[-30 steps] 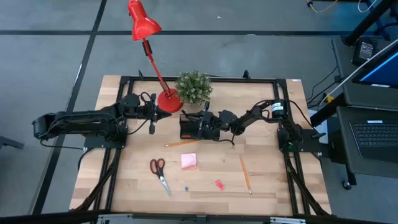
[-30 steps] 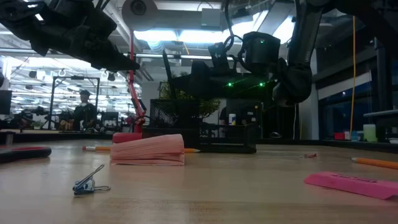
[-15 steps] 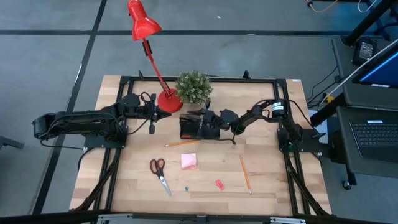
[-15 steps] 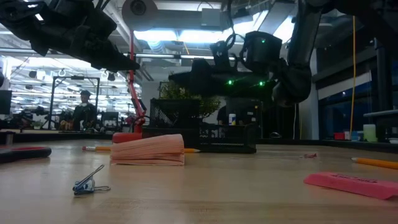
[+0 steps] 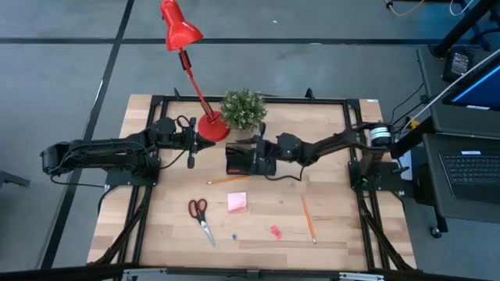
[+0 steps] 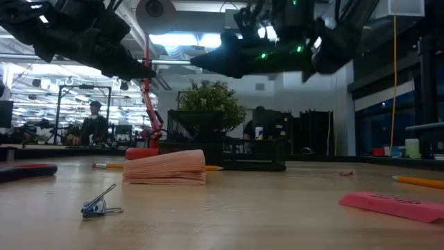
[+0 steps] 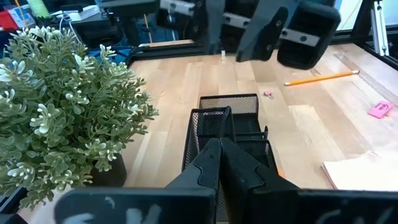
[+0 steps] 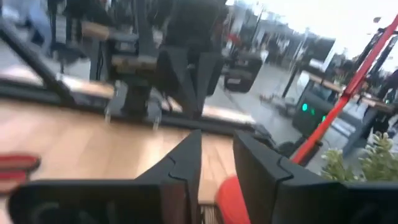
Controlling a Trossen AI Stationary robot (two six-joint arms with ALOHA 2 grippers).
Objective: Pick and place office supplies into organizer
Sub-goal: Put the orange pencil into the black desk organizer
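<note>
While the right gripper (image 5: 258, 152) hovers with fingers partly apart and empty above the black wire-mesh organizer (image 5: 241, 160), the nearest loose item, a thin orange pencil (image 5: 229, 179), lies just below-left of it, long axis nearly crosswise. Left gripper (image 5: 208, 140), pinched closed, waits farther off by the red lamp base (image 5: 211, 127)

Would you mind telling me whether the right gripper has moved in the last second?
Yes. In the low view the right gripper has risen clear above the organizer, which stays put.
</note>
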